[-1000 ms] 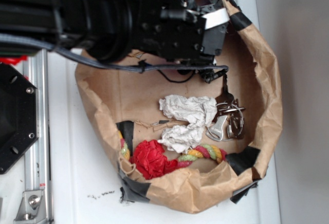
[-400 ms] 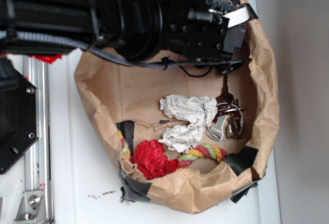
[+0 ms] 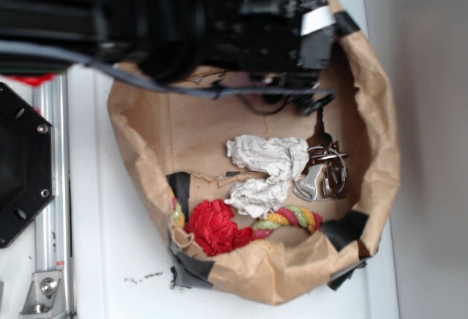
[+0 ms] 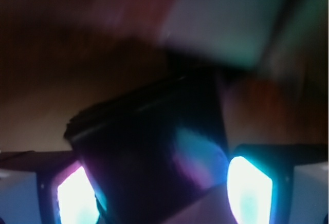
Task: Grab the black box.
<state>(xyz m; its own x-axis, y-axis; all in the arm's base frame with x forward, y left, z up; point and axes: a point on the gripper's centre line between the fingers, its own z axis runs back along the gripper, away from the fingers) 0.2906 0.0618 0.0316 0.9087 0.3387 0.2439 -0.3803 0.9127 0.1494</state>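
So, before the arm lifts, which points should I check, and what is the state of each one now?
1. Black box between the two fingers: ok in the wrist view, a glowing pad shows on each side of it.
2. Gripper actually closed on the box: cannot tell, the view is blurred and contact is not clear.
3. Box seen from the exterior view: not ok, the arm hides it.
4. Crumpled white paper and keys away from the gripper: ok, they lie lower in the paper bag.
5. Cable under the arm free of the bag rim: cannot tell.
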